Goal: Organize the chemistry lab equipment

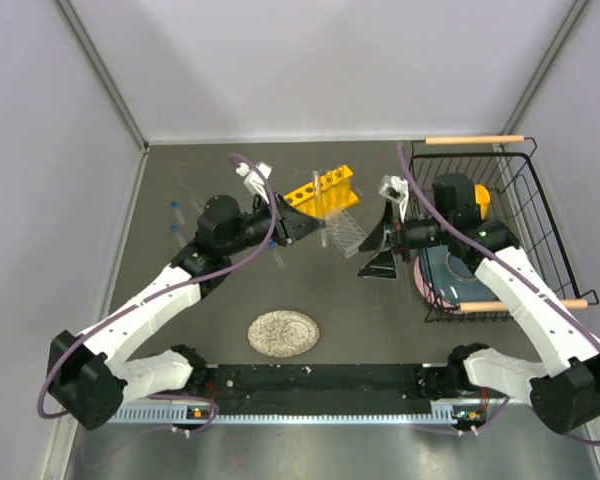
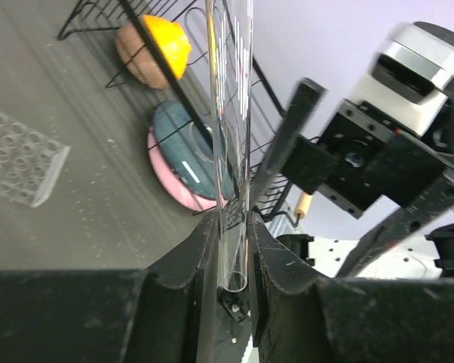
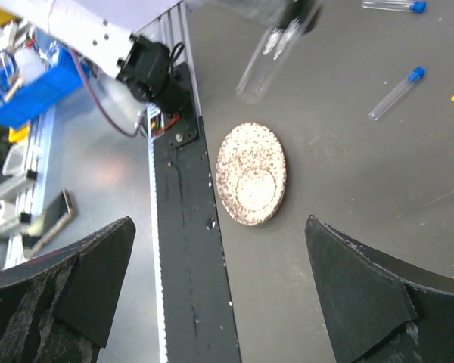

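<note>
My left gripper [image 2: 233, 257] is shut on a thin clear glass tube [image 2: 231, 151], which stands up between its fingers; in the top view this gripper [image 1: 295, 228] sits just left of the yellow test-tube rack [image 1: 322, 190] and the clear gridded rack [image 1: 344, 230]. To the right of the gridded rack, my right gripper [image 1: 378, 246] stands open and empty. The right wrist view shows its fingers [image 3: 83, 280] spread wide above the table, the held tube [image 3: 265, 64] blurred at the top, and two blue-capped vials [image 3: 397, 92] lying loose.
A round speckled plate [image 1: 283, 333] lies near the front centre. The black wire basket [image 1: 525, 200] at the right holds an orange bowl [image 2: 155, 49] and blue and pink dishes [image 2: 178, 162]. Two vials [image 1: 175, 212] lie at the far left. The arms' base rail [image 1: 310, 385] runs along the near edge.
</note>
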Available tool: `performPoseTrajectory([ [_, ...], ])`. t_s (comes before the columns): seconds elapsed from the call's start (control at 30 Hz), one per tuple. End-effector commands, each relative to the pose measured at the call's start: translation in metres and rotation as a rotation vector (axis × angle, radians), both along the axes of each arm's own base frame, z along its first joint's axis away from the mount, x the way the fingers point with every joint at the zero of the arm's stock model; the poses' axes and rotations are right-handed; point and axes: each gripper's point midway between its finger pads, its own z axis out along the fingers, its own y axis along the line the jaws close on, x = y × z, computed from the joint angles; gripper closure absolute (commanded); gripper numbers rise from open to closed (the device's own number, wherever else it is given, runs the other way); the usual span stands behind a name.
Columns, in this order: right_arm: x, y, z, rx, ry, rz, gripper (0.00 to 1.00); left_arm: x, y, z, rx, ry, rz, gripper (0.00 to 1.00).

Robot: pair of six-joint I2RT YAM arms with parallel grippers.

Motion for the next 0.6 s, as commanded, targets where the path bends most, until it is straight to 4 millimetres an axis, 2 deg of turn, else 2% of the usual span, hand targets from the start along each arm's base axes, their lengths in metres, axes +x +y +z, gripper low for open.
performPoseTrajectory([
  [0.0,0.03,0.019,0.034,0.06,0.12,-0.178,0.05,0.001,-0.012,0.04,-0.137,-0.082,0.07,0.92],
  [0.1,0.033,0.028,0.043,0.1,0.191,-0.183,0.06,-0.002,-0.023,0.044,-0.156,-0.08,0.078,0.92],
  [0.3,0.035,0.037,0.045,0.141,0.261,-0.182,0.08,-0.005,-0.037,0.045,-0.163,-0.074,0.103,0.92],
  [0.43,0.038,0.04,0.045,0.154,0.282,-0.177,0.19,-0.008,-0.045,0.042,-0.145,-0.071,0.109,0.92],
  [0.53,0.037,0.044,0.041,0.156,0.303,-0.167,0.3,-0.01,-0.049,0.041,-0.142,-0.069,0.107,0.92],
  [0.57,0.036,0.045,0.04,0.155,0.309,-0.164,0.37,-0.01,-0.049,0.041,-0.14,-0.069,0.109,0.92],
])
